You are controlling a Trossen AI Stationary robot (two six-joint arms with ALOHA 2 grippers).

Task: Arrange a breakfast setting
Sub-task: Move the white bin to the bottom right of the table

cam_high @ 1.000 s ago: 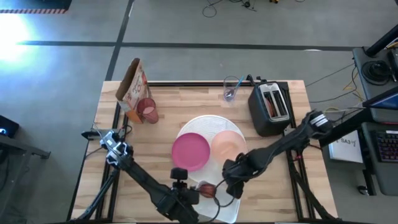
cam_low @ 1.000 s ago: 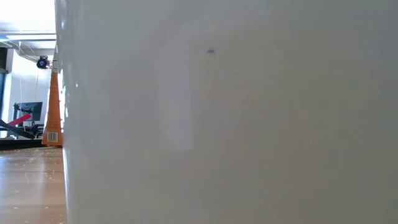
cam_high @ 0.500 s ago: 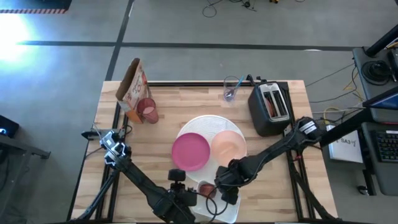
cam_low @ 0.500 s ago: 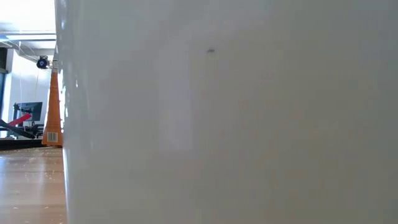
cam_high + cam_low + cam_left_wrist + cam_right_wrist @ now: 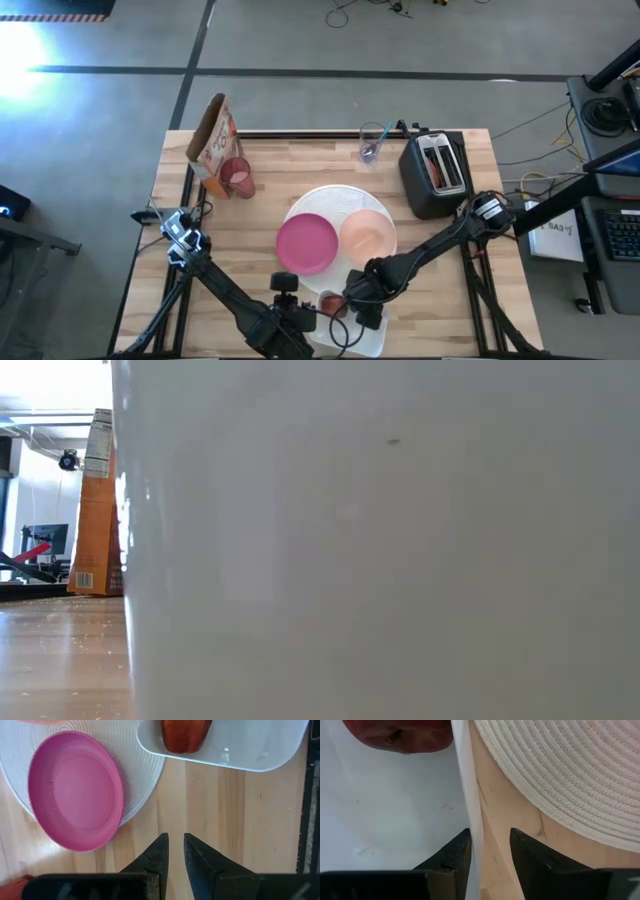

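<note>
A large round white plate, woven in look, lies mid-table. On it rest a magenta plate and a peach bowl. The pink cup stands at the far left. A teal-handled spoon stands in a clear glass at the far edge. My right gripper is open astride the far rim of the white tub at the near edge. My left gripper is slightly open and empty over bare wood beside the magenta plate. My right gripper comes from above, pointing down, and straddles the tub's far rim, one finger inside the tub and one outside. The inner finger lies against the wall. The outer finger stands a little off the rim. The tub rests on the table.
A dark red fruit lies in the tub. A black toaster stands at the far right, an orange cereal box at the far left. The tub's wall fills the low view. There is bare wood at the near left.
My right gripper has gone toward the table's near edge and left, down onto the tub's far rim, then kept still. The tub has shifted a little: in the low view its edge has slid rightward and uncovered more of the cereal box.
</note>
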